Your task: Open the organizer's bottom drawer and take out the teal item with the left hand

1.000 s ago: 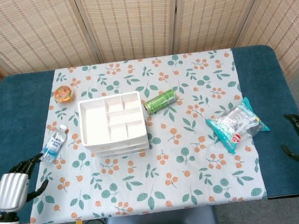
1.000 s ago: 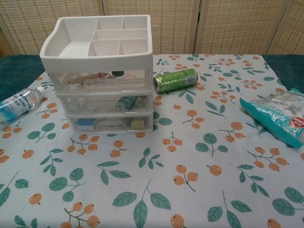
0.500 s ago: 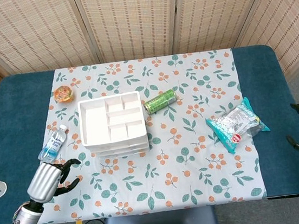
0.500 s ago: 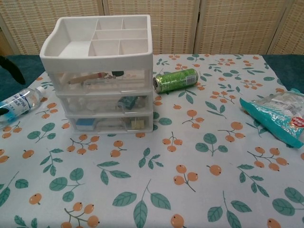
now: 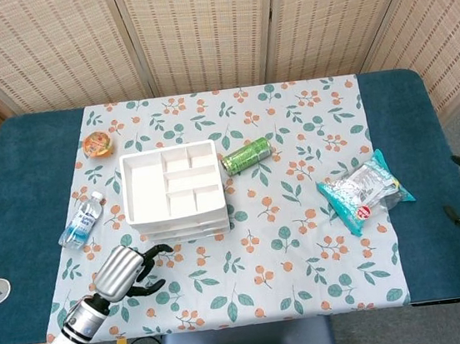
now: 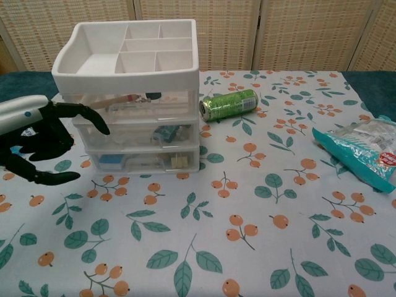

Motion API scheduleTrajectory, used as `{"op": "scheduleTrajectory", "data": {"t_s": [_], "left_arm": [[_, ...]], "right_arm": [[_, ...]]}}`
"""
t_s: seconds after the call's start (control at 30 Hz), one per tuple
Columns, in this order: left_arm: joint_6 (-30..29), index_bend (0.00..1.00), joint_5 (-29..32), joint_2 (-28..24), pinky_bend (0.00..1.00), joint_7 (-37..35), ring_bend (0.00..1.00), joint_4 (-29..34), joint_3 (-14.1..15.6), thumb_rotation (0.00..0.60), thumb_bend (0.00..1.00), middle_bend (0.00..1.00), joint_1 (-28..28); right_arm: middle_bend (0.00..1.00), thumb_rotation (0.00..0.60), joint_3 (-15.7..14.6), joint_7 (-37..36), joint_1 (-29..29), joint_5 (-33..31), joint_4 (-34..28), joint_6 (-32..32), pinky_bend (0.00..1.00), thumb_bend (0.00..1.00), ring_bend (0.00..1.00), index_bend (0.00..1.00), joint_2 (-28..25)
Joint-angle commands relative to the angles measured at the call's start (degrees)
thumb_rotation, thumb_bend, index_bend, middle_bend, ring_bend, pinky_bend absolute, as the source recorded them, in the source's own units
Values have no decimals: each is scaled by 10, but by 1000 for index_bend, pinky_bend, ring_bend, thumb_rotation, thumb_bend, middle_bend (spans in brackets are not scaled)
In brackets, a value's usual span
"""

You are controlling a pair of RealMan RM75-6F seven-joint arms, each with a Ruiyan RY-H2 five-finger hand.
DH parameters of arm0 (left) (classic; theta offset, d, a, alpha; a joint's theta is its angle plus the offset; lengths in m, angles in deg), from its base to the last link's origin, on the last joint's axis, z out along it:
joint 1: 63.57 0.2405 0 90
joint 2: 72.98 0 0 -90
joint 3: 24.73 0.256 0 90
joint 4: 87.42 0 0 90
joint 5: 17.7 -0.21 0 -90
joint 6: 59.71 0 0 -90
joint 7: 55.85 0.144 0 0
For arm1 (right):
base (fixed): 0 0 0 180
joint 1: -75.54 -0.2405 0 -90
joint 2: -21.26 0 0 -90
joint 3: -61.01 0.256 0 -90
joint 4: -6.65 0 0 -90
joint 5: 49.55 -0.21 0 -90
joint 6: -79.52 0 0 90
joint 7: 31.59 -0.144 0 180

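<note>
White three-drawer organizer (image 6: pixel 133 93) stands upright, just right of the left hand (image 6: pixel 37 145). Bottom drawer (image 6: pixel 142 161) closed; teal item (image 6: pixel 111 159) inside.

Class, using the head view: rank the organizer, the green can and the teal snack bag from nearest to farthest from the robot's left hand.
From the left hand, at the near left:
1. Organizer, just beyond the hand.
2. Green can, lying beside the organizer's far right corner.
3. Teal snack bag, far across on the right side.
</note>
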Motion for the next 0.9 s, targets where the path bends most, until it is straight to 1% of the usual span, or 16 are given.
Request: {"op": "scheduleTrajectory", "data": {"t_s": [0.03, 0.2, 0.33, 0.47, 0.6, 0.9], "left_arm": [[22, 182, 21, 12, 1000, -14, 892, 12, -2, 600, 248, 886, -14], [44, 86, 43, 27, 1000, -16, 897, 25, -1, 600, 248, 889, -24], [63, 35, 63, 39, 1000, -18, 908, 35, 2, 600, 248, 896, -29], [76, 26, 82, 55, 1000, -26, 913, 37, 2, 600, 248, 901, -33], [107, 24, 105, 65, 1000, -37, 917, 39, 5, 600, 248, 907, -42], [157, 16, 175, 73, 1000, -74, 930, 50, -7, 600, 256, 917, -52]], "right_arm": [[212, 600, 1, 0, 0, -1, 1, -1, 180, 249, 144, 118, -1], [212, 600, 3, -2, 1, -6, 3, -3, 180, 250, 143, 118, -2], [212, 600, 3, -6, 1, -8, 6, -1, 180, 250, 143, 118, 0], [212, 600, 1, -9, 0, -11, 8, 4, 180, 250, 143, 118, 1], [212, 600, 1, -11, -1, -11, 11, 5, 180, 250, 143, 118, 3], [212, 600, 0, -11, 0, -13, 12, 5, 180, 253, 143, 118, 4]]}}
